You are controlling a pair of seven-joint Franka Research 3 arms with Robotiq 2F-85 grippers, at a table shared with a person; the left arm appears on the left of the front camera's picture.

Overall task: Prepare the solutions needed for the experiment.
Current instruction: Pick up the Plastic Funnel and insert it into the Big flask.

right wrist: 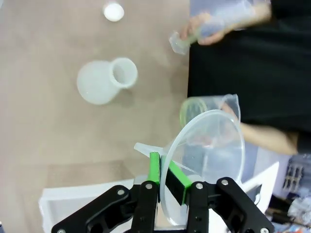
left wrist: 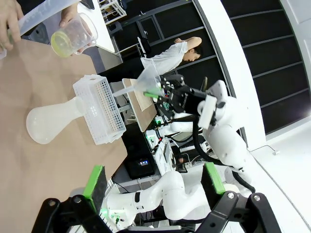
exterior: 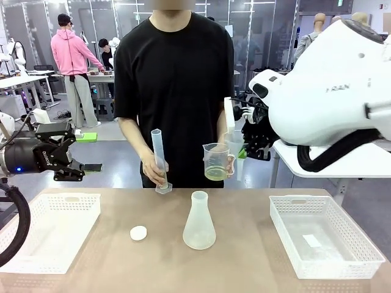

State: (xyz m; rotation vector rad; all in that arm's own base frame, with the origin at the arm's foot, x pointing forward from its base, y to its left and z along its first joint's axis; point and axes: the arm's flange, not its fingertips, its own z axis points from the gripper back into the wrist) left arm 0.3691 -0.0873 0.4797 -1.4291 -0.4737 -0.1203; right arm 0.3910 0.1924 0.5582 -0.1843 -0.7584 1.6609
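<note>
**Bench layout.** The bench (exterior: 244, 256) carries a frosted conical flask (exterior: 199, 223) standing upright at its middle. A small white cap (exterior: 138, 232) lies near the flask on the side of the left edge, apart from it. One white perforated basket (exterior: 61, 198) sits along the left edge, and a second basket (exterior: 305, 199) sits along the right edge.

**Task item.** The solutions (exterior: 215, 174) form a shallow pale yellow-green layer at the bottom of a clear beaker (exterior: 217, 152). The beaker is not on the bench. One hand (exterior: 231, 163) of the person holds it in the air above the far edge, to the right of the flask. The person's other hand (exterior: 153, 168) grips a tall graduated cylinder (exterior: 157, 146). The cylinder is tilted, with its base at the far edge. Whether the base touches the surface cannot be told.

**Left gripper** (left wrist: 153, 170). The jaws stand wide apart with nothing between the green pads. In the front view it hangs in the air above the far left corner, over the left basket.

**Right gripper** (right wrist: 165, 171). The jaws are clamped together on the rim of a clear funnel (right wrist: 209, 145). One green pad lies on the outside of the funnel wall and the other on the inside. The funnel is held in the air near the far edge on the right side, just beside the beaker and above it. Its spout points down past the pads, and it touches neither the flask nor the bench.
</note>
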